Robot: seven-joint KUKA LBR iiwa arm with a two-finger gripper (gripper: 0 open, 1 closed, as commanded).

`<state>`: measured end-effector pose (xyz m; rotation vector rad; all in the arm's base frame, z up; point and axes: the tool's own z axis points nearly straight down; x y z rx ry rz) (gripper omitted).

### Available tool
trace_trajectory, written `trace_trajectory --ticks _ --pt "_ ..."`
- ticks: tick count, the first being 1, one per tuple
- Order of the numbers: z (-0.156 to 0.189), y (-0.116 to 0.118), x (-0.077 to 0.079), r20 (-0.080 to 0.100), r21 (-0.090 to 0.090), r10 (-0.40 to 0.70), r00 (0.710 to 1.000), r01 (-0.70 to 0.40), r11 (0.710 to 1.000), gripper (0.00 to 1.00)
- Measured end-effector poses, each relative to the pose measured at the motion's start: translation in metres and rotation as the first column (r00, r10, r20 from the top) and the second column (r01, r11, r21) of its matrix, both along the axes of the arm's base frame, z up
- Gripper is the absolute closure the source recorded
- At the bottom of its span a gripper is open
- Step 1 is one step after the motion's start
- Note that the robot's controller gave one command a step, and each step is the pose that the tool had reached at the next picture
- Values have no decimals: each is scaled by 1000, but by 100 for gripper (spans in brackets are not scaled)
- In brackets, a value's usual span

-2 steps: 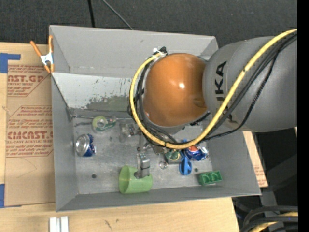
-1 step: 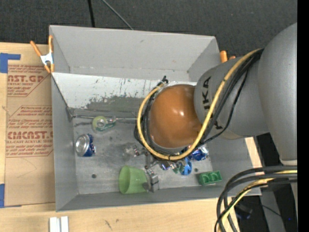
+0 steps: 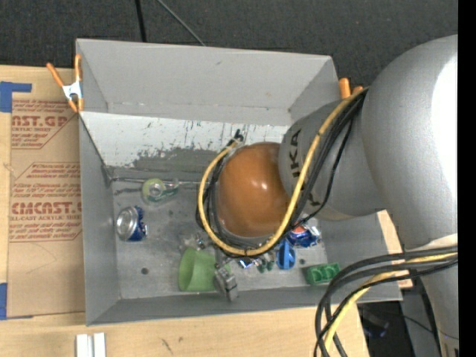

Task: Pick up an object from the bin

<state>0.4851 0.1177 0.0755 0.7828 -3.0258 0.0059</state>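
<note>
My gripper [image 3: 225, 281] is low in the bin near the front wall, mostly hidden under the arm's orange cover. A light green plastic cup [image 3: 193, 269] lies on its side right against the gripper's left side; whether it is gripped is hidden. Just right of the gripper lie a small blue piece [image 3: 285, 256] and a crushed blue, red and white can [image 3: 304, 235], partly under the arm.
A crushed blue can [image 3: 132, 223] lies at the left. A pale green and clear round thing [image 3: 157, 190] sits near the back left. A dark green block [image 3: 321, 274] rests at the front right corner. The arm covers the bin's right half.
</note>
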Motion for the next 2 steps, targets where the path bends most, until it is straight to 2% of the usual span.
trace_trajectory --ticks 1,2 --pt "-4 2 1 19 12 -3 1000 3 1000 100" --pt "138 29 -1 23 12 -70 997 70 997 100"
